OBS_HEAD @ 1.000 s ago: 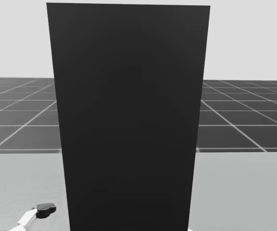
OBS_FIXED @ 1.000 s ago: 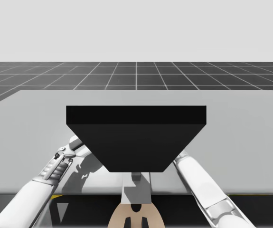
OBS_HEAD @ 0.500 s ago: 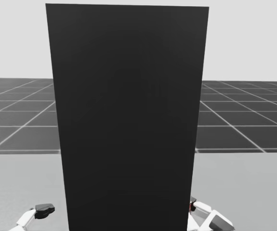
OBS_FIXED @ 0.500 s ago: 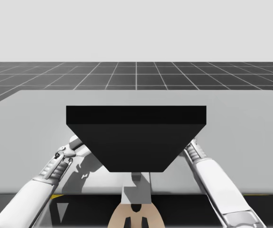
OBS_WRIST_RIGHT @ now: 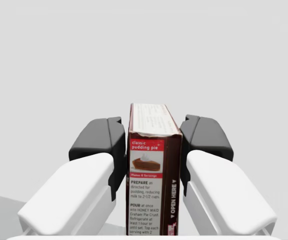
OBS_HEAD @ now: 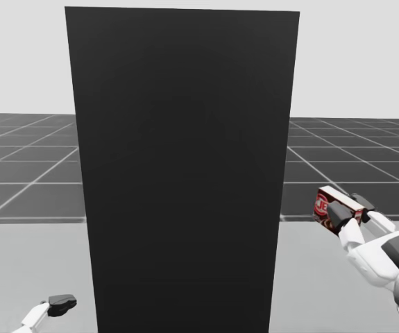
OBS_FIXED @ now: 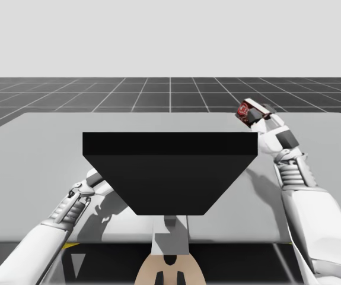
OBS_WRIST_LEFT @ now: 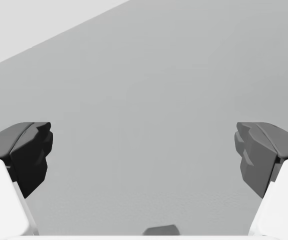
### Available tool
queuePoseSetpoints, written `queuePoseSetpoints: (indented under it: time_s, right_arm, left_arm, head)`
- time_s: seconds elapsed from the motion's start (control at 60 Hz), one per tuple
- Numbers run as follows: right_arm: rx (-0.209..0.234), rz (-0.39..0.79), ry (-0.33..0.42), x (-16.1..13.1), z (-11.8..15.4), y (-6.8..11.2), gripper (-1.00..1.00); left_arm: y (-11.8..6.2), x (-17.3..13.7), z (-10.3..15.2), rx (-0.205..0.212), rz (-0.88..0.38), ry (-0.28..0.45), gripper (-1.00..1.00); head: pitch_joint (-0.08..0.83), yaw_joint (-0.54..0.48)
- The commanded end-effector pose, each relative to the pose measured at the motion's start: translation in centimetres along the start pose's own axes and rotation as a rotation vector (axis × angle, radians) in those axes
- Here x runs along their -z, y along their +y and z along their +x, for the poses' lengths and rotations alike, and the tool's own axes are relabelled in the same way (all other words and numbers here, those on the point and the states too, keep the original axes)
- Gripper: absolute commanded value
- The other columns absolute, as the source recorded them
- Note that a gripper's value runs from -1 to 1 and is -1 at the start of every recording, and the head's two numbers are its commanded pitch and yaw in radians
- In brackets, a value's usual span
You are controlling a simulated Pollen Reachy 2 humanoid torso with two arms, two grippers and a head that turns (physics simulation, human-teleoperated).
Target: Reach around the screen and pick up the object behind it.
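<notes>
The right gripper [OBS_HEAD: 350, 208] is clamping the red box [OBS_HEAD: 322, 202] lengthwise between its fingers, aloft right of the screen [OBS_HEAD: 182, 173].

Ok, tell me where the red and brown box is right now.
The red and brown box is gripped in my right gripper, held up above the table, to the right of the black screen in the head view.

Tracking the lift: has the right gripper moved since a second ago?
Yes. My right gripper came out from behind the screen, up past its top right corner, holding the red box.
</notes>
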Motion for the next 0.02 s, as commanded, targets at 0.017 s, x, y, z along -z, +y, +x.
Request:
queuePoseSetpoints:
  time_s: [0.017]
  right_arm:
    - [-0.094, -0.092, -0.196, 2.55, 7.33, -2.02, 1.0]
  left_arm:
    - [0.02, 0.06, -0.05, 0.0, 0.002, 0.002, -1.0]
  head:
    - [0.131, -0.04]
